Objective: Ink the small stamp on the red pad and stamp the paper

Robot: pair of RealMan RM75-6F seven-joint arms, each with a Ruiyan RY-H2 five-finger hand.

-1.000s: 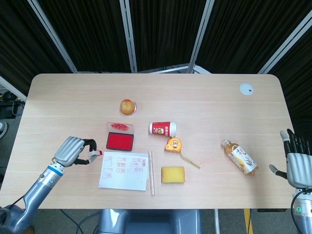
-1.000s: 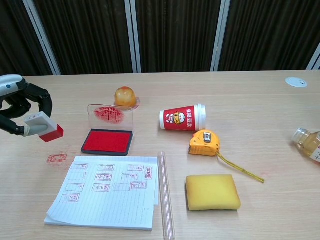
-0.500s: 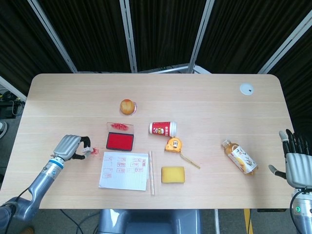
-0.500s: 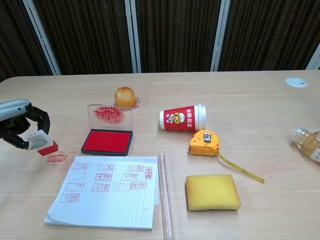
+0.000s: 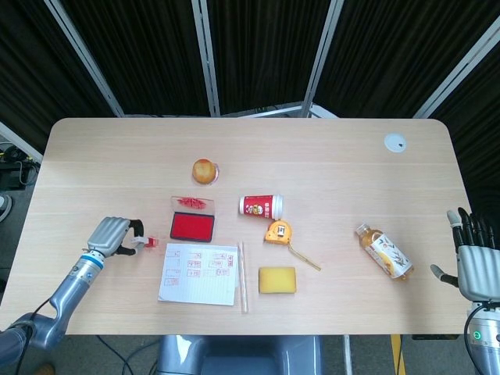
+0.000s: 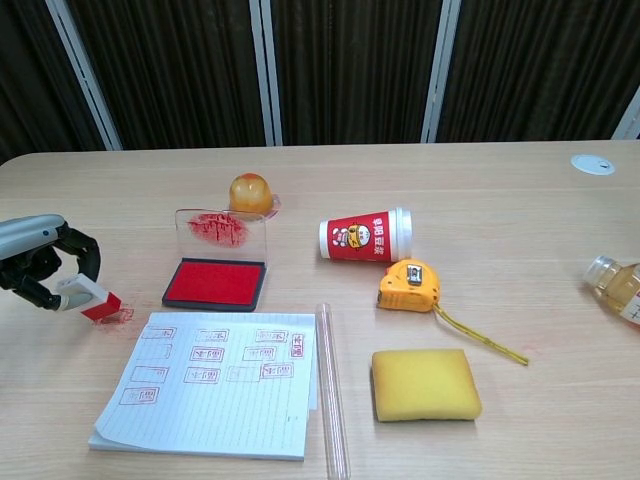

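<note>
My left hand (image 5: 113, 234) (image 6: 40, 270) holds the small stamp (image 5: 147, 244) (image 6: 90, 298), white with a red end, low at the table just left of the paper. The stamp is tilted and its red end meets a red imprint on the bare wood. The red ink pad (image 5: 192, 226) (image 6: 215, 283) lies open to the right of the stamp, with its clear lid standing behind it. The lined paper (image 5: 199, 273) (image 6: 215, 385) in front of the pad bears several red imprints. My right hand (image 5: 476, 262) hangs open off the table's right edge.
An orange ball (image 6: 250, 192) sits behind the pad. A red cup (image 6: 366, 236) lies on its side. A yellow tape measure (image 6: 410, 284), a yellow sponge (image 6: 425, 384) and a clear tube (image 6: 332, 400) lie right of the paper. A bottle (image 5: 384, 251) lies further right.
My left hand has come down and slightly left with the stamp, from above the table to the wood beside the paper. The right hand has barely moved.
</note>
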